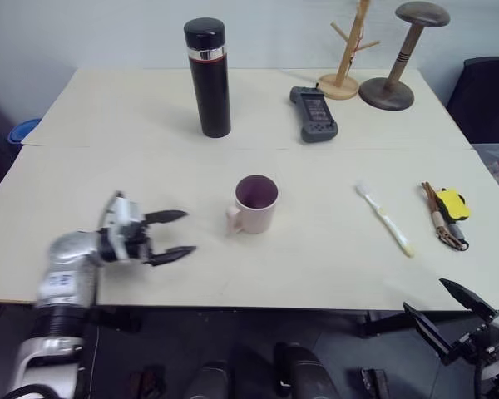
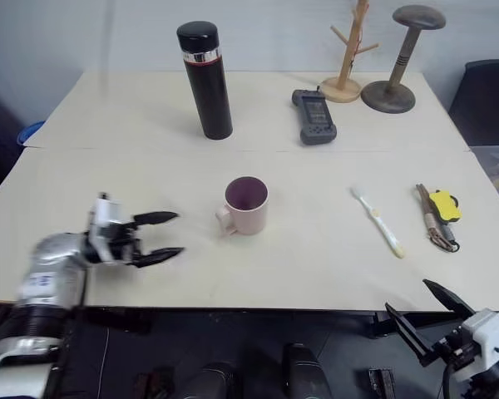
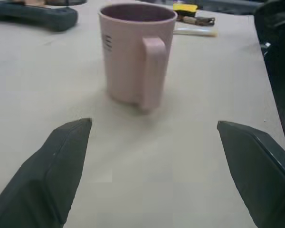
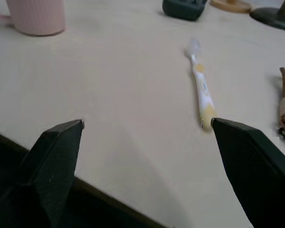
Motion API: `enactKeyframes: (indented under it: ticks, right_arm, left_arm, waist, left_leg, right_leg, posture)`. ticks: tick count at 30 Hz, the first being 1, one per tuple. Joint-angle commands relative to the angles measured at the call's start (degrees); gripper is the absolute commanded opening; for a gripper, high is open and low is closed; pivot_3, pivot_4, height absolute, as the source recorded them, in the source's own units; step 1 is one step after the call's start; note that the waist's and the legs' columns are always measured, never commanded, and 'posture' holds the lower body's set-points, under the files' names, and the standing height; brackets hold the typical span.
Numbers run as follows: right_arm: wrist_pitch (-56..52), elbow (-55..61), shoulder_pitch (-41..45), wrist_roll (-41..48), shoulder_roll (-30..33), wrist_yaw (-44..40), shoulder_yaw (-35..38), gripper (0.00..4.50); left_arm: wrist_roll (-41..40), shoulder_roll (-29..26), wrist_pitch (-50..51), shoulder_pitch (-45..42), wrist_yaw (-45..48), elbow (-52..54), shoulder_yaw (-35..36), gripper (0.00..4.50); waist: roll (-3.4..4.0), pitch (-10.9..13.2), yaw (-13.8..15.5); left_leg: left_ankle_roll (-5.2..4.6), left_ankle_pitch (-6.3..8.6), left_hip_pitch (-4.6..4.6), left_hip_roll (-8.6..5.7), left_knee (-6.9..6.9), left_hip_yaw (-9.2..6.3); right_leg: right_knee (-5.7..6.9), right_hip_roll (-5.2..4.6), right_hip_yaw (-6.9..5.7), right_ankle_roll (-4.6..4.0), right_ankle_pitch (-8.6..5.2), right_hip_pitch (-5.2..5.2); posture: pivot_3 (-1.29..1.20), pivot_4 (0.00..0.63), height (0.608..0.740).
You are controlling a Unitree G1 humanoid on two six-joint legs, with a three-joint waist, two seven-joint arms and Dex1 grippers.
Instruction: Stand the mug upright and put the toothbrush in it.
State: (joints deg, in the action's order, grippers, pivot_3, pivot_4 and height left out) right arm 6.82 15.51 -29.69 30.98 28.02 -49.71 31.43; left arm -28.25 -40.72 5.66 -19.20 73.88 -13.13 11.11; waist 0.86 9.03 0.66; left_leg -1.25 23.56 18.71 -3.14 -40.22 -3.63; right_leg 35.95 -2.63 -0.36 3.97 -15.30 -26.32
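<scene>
The pale pink mug (image 1: 255, 204) stands upright in the middle of the table, its handle turned toward my left gripper and its dark inside empty. My left gripper (image 1: 176, 233) hovers open over the table a short way left of the mug, touching nothing; its wrist view shows the mug (image 3: 135, 52) ahead between the spread fingers (image 3: 57, 166). The white toothbrush (image 1: 386, 220) with a yellowish handle lies flat on the table right of the mug. My right gripper (image 1: 451, 310) is open beyond the table's front edge at the right, with the toothbrush (image 4: 201, 89) ahead of it.
A tall black thermos flask (image 1: 208, 77) stands behind the mug. A dark handheld device (image 1: 313, 114), a wooden peg stand (image 1: 347, 50) and a round wooden stand (image 1: 397, 58) sit at the back right. A brown strap with a yellow piece (image 1: 446, 214) lies near the right edge.
</scene>
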Motion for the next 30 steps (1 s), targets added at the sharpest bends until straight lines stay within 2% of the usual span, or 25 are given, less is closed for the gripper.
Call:
enactKeyframes:
  ticks: [1, 4, 6, 9, 12, 15, 16, 20, 23, 26, 29, 30]
  right_arm:
    - [-14.5, 3.8, 8.2, -1.3, 9.1, 7.0, -2.2, 4.50]
    - [-29.7, -0.2, 22.5, -1.3, 17.7, 10.3, -8.5, 4.50]
    - [-37.2, -4.6, 31.3, -2.9, 20.2, 11.8, -13.3, 4.50]
    - [-42.3, -12.7, 42.2, -9.4, 22.0, 13.7, -21.1, 4.50]
    - [-45.4, -20.3, 49.7, -13.0, 22.9, 11.6, -26.9, 4.50]
    - [-49.2, -27.2, 55.4, -14.3, 22.8, 9.7, -29.5, 3.91]
    - [-48.2, -29.1, 57.0, -15.3, 23.1, 9.0, -30.5, 3.58]
    - [-57.3, -29.6, 61.5, -12.9, 24.0, 4.4, -31.8, 2.19]
    - [-56.3, -30.9, 61.6, -14.3, 25.0, 1.8, -33.1, 1.16]
    - [-52.4, -34.2, 63.4, -10.8, 22.0, 0.7, -27.1, 0.15]
    - [-43.4, -30.7, 61.6, -5.9, 18.7, -5.5, -22.0, 0.10]
    - [-39.5, -26.7, 61.5, -3.5, 15.5, -6.0, -20.2, 0.10]
  left_arm:
    - [-3.9, -0.1, 5.3, 2.9, -2.0, 8.9, 1.1, 4.48]
    - [-5.7, 1.6, 8.8, 3.8, -5.1, 14.1, 0.9, 4.48]
    - [-6.3, 2.8, 10.6, 3.8, -6.2, 16.2, 0.2, 4.48]
    - [-5.6, 4.2, 10.0, 3.7, -7.7, 17.8, -0.4, 4.48]
    - [-5.5, 4.6, 10.3, 4.2, -8.6, 19.7, -1.1, 4.48]
    - [-5.3, 4.3, 10.0, 4.9, -8.9, 21.2, -1.2, 4.50]
    - [-4.5, 3.8, 9.4, 5.3, -8.4, 21.3, -1.5, 4.50]
    - [-4.9, 0.6, 9.1, 7.9, -4.6, 22.4, -1.7, 4.50]
    - [-5.4, 0.3, 9.5, 7.8, -4.9, 22.5, -1.5, 4.50]
    - [-5.3, 0.9, 9.1, 7.2, -5.6, 21.9, -1.0, 4.50]
    - [-4.0, 0.4, 6.9, 5.8, -4.9, 21.2, -1.1, 4.50]
    - [-3.8, 0.0, 7.1, 5.3, -4.5, 20.7, -1.2, 4.50]
  waist:
    - [0.15, 0.0, 0.1]
    - [0.12, 0.0, 0.1]
    - [0.05, 0.0, 0.5]
    - [0.03, 0.0, 1.0]
    - [0.02, 0.0, 0.7]
    - [0.02, 0.0, 0.5]
    - [0.02, 0.0, 0.5]
    - [0.02, 0.0, 0.5]
    - [0.02, 0.0, 0.9]
    - [0.00, 0.0, 0.7]
    - [0.00, 0.0, 0.6]
    - [0.01, 0.0, 0.4]
  left_leg:
    - [-0.07, 0.03, -0.10, -0.04, 0.03, 0.03]
    - [-0.12, 0.06, -0.36, -0.04, 0.06, 0.10]
    - [-0.10, 0.06, -0.36, 0.06, 0.10, 0.09]
    - [-0.04, 0.03, -0.24, 0.10, 0.15, 0.03]
    - [-0.05, 0.03, 0.20, 0.04, -0.03, 0.04]
    - [-0.05, 0.03, 0.44, 0.04, -0.28, 0.03]
    - [-0.05, 0.03, 0.46, 0.04, -0.32, 0.03]
    - [-0.06, 0.03, 0.44, 0.04, -0.36, 0.03]
    - [-0.09, 0.05, 0.50, 0.04, -0.38, -0.06]
    - [-0.15, 0.08, 0.50, 0.01, -0.44, -0.08]
    - [-0.14, 0.08, 0.51, 0.01, -0.43, -0.07]
    - [-0.12, 0.08, 0.52, 0.02, -0.42, -0.07]
  right_leg:
    - [0.00, -0.03, 0.04, 0.00, 0.00, 0.10]
    - [-0.11, -0.03, 0.11, 0.00, 0.00, 0.32]
    - [-0.12, 0.06, 0.03, -0.06, -0.03, 0.30]
    - [-0.11, 0.08, -0.07, -0.10, -0.06, 0.20]
    - [0.01, 0.05, -0.07, -0.05, -0.03, -0.19]
    - [0.01, 0.04, -0.15, -0.01, -0.01, -0.31]
    - [-0.02, 0.04, -0.15, 0.00, 0.00, -0.31]
    - [-0.07, 0.02, -0.15, 0.00, 0.00, -0.29]
    - [-0.06, -0.02, -0.21, 0.00, 0.00, -0.26]
    - [-0.06, -0.03, -0.22, 0.02, 0.01, -0.21]
    - [-0.02, -0.01, -0.24, 0.03, 0.02, -0.26]
    - [0.00, 0.01, -0.26, 0.03, 0.02, -0.27]
  posture:
    - [0.00, 0.150, 0.740]
    - [0.00, 0.150, 0.740]
    - [0.00, 0.150, 0.740]
    - [0.00, 0.150, 0.740]
    - [0.00, 0.150, 0.740]
    - [0.00, 0.150, 0.740]
    - [0.00, 0.150, 0.740]
    - [0.00, 0.150, 0.740]
    - [0.00, 0.150, 0.740]
    - [0.00, 0.150, 0.740]
    - [0.00, 0.150, 0.740]
    - [0.00, 0.150, 0.740]
